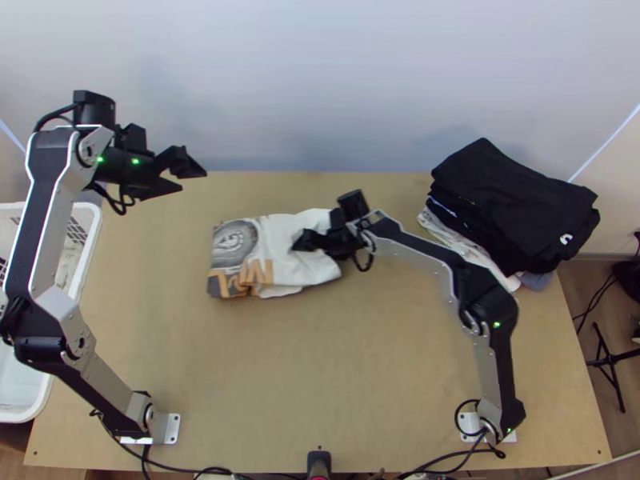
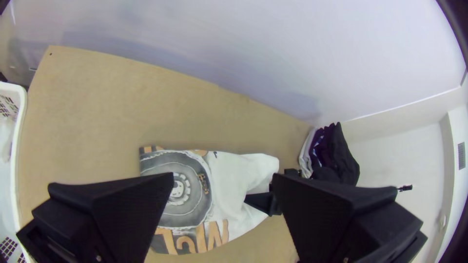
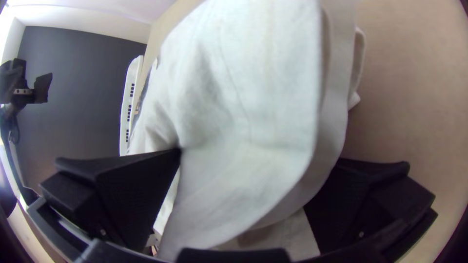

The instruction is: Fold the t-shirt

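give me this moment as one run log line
t-shirt: folded, print showing | right tool: at its white end, open, cloth between fingers | left tool: open, raised clear of shirt

A light wooden table [image 1: 320, 360] is bordered at its far edge by a pale wall [image 1: 320, 80], on which soft shadows are cast. To the right, brown flooring [image 1: 580, 280] is seen, and a black tripod-like stand [image 1: 611, 362] is set there beside dark cables.
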